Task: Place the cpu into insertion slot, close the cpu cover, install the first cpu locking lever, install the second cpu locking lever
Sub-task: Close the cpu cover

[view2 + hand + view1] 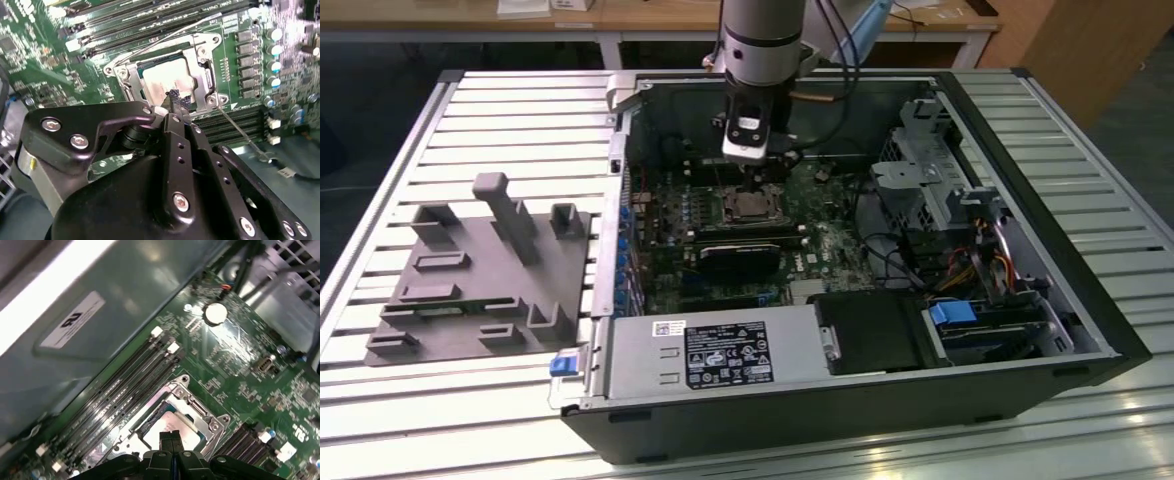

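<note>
"While the gripper [176,100] hovers, where's the cpu [162,77]?"
"Seated in the insertion slot [140,93], framed by the cpu cover [207,75], directly beneath it. Its 2 fingers [166,440] are pressed together, holding nothing."

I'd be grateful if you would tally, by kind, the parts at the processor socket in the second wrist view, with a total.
cpu: 1
cpu cover: 1
locking levers: 2
Total: 4
</note>
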